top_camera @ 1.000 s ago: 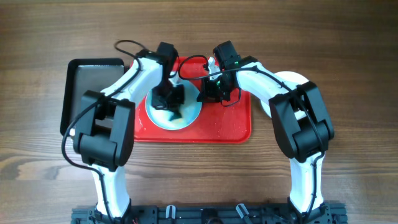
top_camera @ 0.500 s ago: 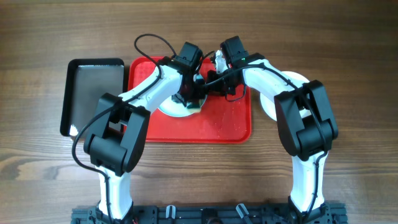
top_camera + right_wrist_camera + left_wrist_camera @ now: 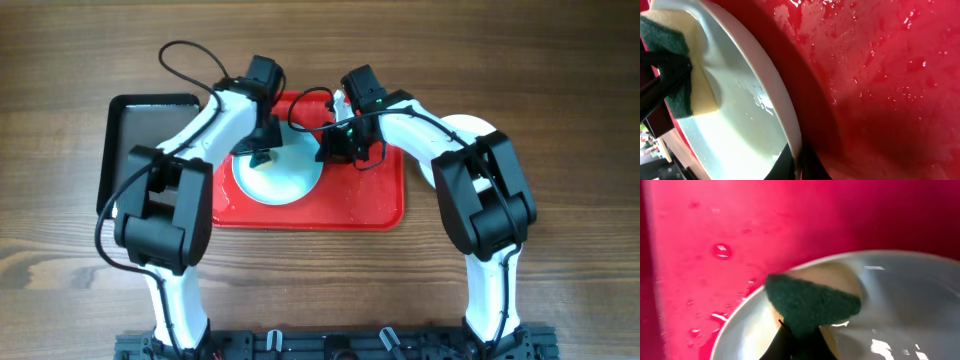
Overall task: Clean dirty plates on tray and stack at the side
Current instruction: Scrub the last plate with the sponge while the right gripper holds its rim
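Left gripper (image 3: 263, 152), right gripper (image 3: 334, 148): both clenched

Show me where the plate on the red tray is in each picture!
Overhead: plate sits middle-left, on the red tray.
Left wrist: plate fills the bottom right, under the green sponge.
Right wrist: plate runs down the left side.
Shared landmark: the wet red tray, in all three.

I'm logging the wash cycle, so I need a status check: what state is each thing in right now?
Plate: wet, on the red tray, rim pinched by right gripper.
Sponge: clamped in left gripper, pressed on the plate.
Red tray: wet, spattered with droplets.
Side plate: on the table, right of tray, partly hidden.
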`<action>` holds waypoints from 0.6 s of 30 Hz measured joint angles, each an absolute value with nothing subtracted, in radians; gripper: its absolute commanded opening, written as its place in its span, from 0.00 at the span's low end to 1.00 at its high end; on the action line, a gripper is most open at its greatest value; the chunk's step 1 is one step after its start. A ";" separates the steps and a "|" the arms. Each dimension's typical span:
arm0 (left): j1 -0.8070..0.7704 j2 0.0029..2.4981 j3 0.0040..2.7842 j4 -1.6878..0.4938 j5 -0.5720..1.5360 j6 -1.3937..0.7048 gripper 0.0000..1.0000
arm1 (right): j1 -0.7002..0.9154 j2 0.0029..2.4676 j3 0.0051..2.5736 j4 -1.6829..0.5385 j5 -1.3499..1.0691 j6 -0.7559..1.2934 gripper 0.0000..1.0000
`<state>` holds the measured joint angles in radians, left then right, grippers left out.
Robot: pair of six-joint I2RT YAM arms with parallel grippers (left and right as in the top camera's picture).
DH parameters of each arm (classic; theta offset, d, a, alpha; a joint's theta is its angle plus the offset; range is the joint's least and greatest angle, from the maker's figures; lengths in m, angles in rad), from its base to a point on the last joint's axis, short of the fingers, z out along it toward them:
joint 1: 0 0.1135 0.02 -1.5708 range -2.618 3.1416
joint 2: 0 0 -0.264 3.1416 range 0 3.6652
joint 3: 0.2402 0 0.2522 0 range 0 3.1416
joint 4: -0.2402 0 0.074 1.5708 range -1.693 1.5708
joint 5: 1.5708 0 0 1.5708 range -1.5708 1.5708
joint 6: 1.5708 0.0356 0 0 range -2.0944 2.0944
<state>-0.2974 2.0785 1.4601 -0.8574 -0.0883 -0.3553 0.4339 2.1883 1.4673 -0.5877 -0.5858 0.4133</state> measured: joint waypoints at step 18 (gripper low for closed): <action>-0.359 2.096 1.458 -0.945 0.366 -0.107 0.04 | 0.438 2.188 1.459 -0.612 -0.617 0.405 0.04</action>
